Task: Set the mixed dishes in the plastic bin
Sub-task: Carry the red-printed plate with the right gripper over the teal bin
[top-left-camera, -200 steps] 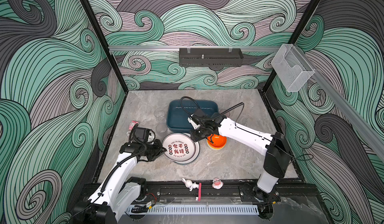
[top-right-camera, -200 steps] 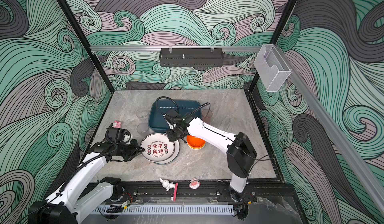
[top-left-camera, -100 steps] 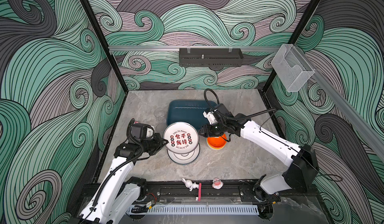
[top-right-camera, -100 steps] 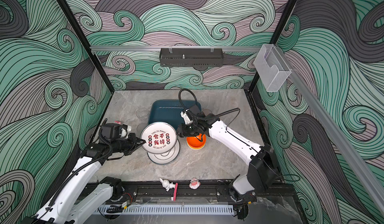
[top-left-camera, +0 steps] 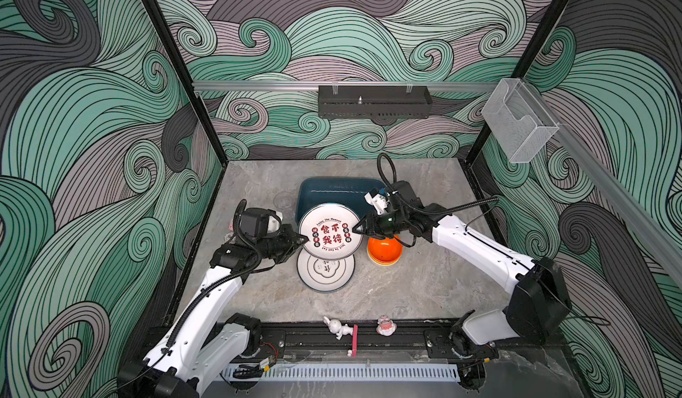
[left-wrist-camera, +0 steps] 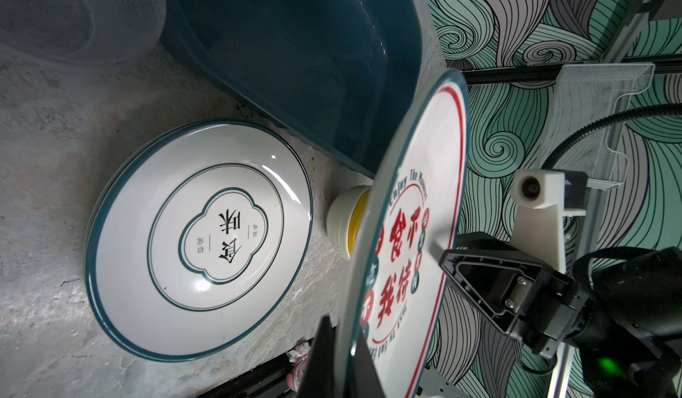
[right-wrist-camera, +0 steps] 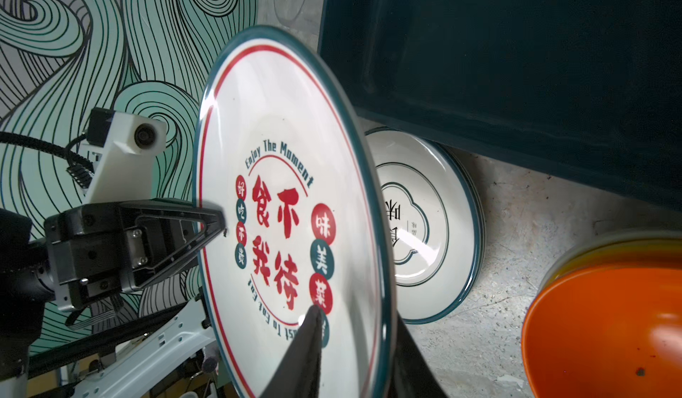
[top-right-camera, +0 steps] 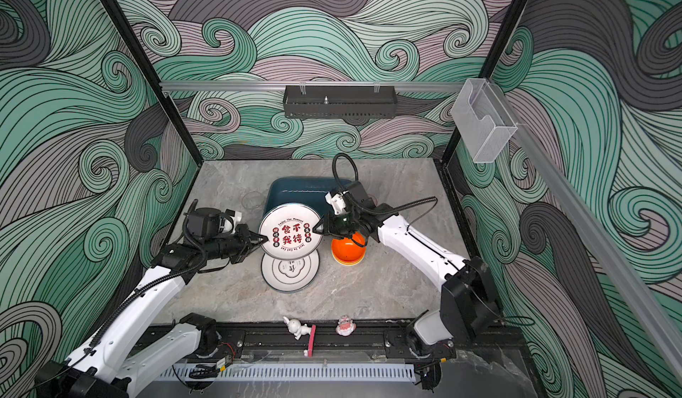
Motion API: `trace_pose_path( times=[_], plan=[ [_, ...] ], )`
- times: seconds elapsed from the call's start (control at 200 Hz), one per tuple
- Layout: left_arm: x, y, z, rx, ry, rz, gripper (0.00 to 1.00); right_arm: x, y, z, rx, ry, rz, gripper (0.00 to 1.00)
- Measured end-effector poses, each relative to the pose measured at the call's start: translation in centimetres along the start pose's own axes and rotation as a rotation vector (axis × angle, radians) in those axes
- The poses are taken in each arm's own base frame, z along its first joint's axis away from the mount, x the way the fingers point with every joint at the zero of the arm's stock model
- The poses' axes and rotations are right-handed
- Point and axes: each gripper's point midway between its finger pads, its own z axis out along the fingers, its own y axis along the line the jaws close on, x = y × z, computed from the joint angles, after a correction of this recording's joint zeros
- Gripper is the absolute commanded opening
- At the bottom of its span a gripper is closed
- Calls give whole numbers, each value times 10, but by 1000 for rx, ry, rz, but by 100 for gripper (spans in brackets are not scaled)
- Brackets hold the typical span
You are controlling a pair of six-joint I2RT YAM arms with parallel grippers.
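Plate (top-left-camera: pixel 330 232) held up at the bin (top-left-camera: pixel 332 192) edge.
The left gripper (top-left-camera: pixel 303 240) is clamped on its rim; the right gripper (top-left-camera: pixel 356 229) straddles the opposite rim, but whether it pinches I cannot tell. The plate hangs clear of the table (top-left-camera: pixel 406 289), overlapping the bin's near rim in both top views. A 2nd plate (top-left-camera: pixel 324 271) lies beneath, beside an orange bowl (top-left-camera: pixel 384 251).

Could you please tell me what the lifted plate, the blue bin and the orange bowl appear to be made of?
The lifted plate: likely glazed ceramic, or melamine; glossy white with sharp highlights and printed characters. The blue bin: plastic, smooth semi-gloss, with moulded rounded corners. The orange bowl: probably plastic or melamine; uniform saturated colour, soft sheen.
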Motion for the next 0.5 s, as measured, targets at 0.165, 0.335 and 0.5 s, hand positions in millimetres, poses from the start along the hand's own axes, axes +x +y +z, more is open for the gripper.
trace_pose_path(
  times=[0.165, 0.335, 0.5],
  plan=[
    [-2, -2, 1, 6, -7, -4, 3, -6, -1, 0, -13, -12, 39, 6],
    [-2, 2, 3, -11, 1, -6, 31, -13, 3, 3, -44, -10, 50, 0],
    [-2, 6, 3, -32, -7, 3, 46, -15, -1, 12, -38, 9, 49, 0]
  ],
)
